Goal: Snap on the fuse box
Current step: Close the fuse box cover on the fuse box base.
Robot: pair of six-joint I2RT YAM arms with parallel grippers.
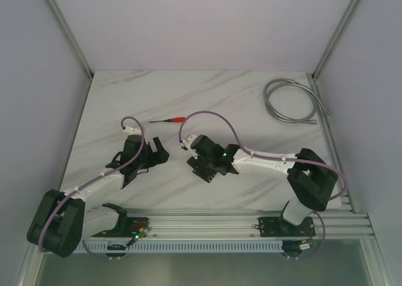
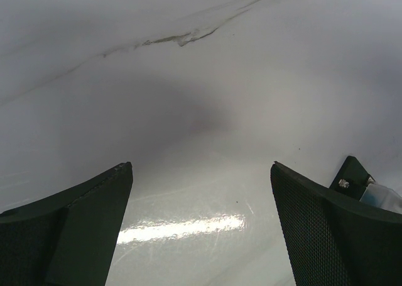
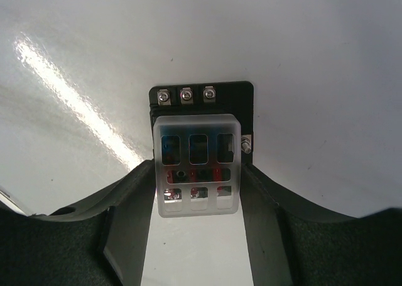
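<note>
A red-handled screwdriver (image 1: 171,119) lies on the white marbled table (image 1: 213,97) toward its far middle, well apart from a coiled grey cable (image 1: 267,102) resting near the far right corner.

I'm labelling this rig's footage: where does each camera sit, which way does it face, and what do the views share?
Top external: above and behind the bases, looking down on the marble table, red-handled screwdriver and coiled cable; left arm and right arm show.
Left wrist: on the left arm, facing bare tabletop between the open left gripper.
Right wrist: on the right arm, looking down at the clear lid atop the fuse box; the right gripper is closed on the lid.
Shared: all three see the marble tabletop.
</note>
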